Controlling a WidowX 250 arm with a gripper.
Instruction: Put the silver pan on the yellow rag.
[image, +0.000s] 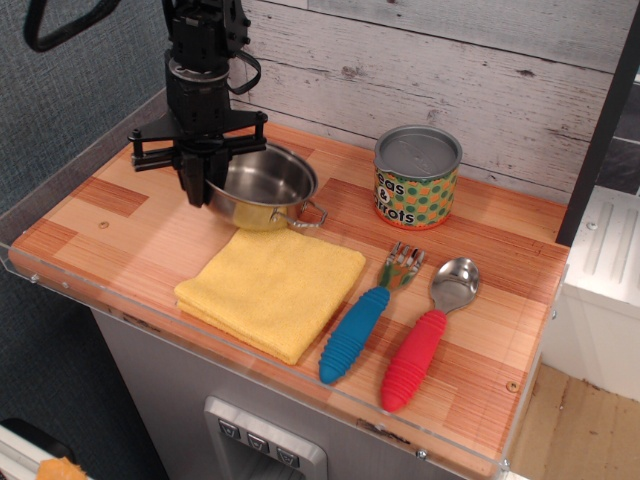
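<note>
The silver pan (262, 186) is a small shiny steel pot with wire loop handles. It hangs tilted above the wooden counter, just behind the yellow rag (272, 285). My gripper (203, 182) is shut on the pan's left rim and holds it up, one finger (193, 178) outside the wall. The rag lies flat, folded and roughly square, at the front middle of the counter, with the pan's near edge over its back edge.
A polka-dot tin can (417, 176) with a grey lid stands at the back right. A blue-handled fork (363, 320) and a red-handled spoon (424, 338) lie to the right of the rag. A clear plastic lip (250, 375) runs along the counter's front edge.
</note>
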